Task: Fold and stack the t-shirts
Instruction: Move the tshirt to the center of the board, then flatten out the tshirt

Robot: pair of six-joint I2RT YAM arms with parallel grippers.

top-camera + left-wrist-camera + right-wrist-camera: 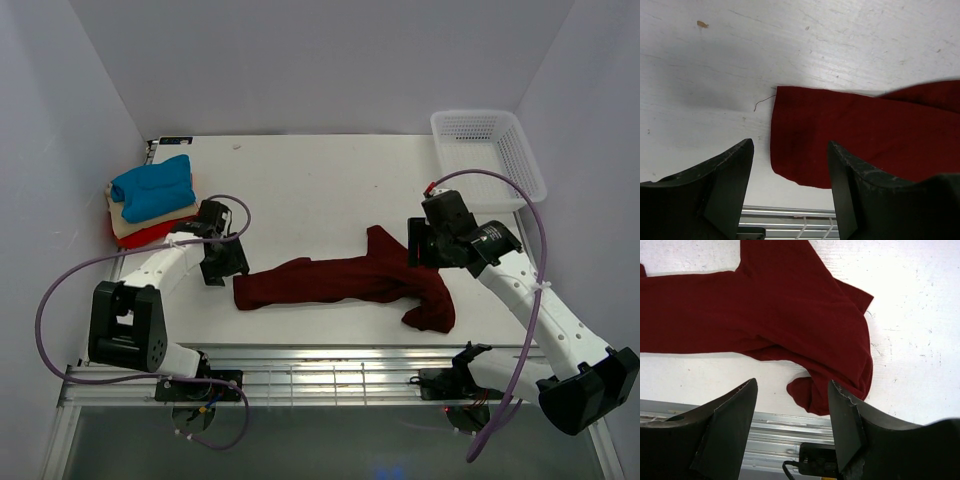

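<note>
A dark maroon t-shirt (pixel 340 282) lies crumpled in a long strip near the table's front edge. Its left end shows in the left wrist view (pixel 840 145); its bunched right end shows in the right wrist view (pixel 790 315). My left gripper (pixel 222 265) is open and empty, just left of the shirt's left end (pixel 790 165). My right gripper (pixel 428 250) is open and empty above the shirt's right end (pixel 792 405). At the back left sits a pile of folded shirts: bright blue (pixel 153 187) on top, beige (pixel 122 222) under it, red-orange (pixel 150 234) at the bottom.
A white mesh basket (pixel 490 155) stands at the back right corner. The table's metal front rail (pixel 320 375) runs just below the maroon shirt. Grey walls enclose the table on three sides.
</note>
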